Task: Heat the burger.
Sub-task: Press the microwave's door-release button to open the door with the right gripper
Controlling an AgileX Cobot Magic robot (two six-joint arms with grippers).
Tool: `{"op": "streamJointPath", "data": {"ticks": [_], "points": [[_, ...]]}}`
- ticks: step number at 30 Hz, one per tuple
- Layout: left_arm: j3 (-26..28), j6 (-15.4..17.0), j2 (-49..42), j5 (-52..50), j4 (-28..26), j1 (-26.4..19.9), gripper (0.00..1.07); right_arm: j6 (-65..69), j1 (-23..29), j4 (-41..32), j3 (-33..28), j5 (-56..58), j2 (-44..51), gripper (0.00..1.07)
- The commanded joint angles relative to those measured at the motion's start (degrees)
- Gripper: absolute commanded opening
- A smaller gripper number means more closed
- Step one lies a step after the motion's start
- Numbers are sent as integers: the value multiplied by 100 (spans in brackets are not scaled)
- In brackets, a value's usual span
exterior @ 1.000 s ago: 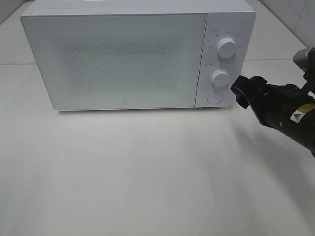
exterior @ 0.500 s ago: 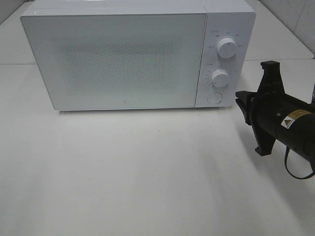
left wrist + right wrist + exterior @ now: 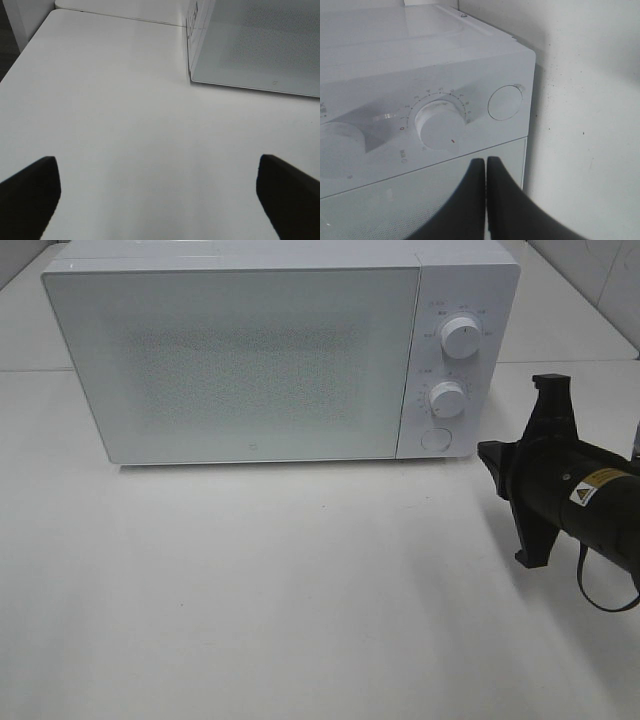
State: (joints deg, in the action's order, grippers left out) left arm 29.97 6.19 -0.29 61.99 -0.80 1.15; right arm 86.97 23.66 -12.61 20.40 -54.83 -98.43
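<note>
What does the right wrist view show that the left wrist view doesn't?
Only the right wrist view: the dial beside the round button on the microwave, with the right gripper in front of them, jaws closed together on nothing. Only the left wrist view: the left gripper, jaws wide apart over the table, and a corner of the door. Both: the white microwave and the tabletop; neither shows the burger.
</note>
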Motion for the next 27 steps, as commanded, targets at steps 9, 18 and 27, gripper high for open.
{"op": "streamJointPath", "data": {"ticks": [9,18,27], "points": [[-17,6,-23,-80,17,-23,100,0,-23,-355,52,172,-57,0],[-17,6,-23,-80,17,-23,100,86,-34,-74,710,201,-808,0],[-17,6,-23,-80,17,-23,100,86,-34,-74,1387,309,-1438,0]]}}
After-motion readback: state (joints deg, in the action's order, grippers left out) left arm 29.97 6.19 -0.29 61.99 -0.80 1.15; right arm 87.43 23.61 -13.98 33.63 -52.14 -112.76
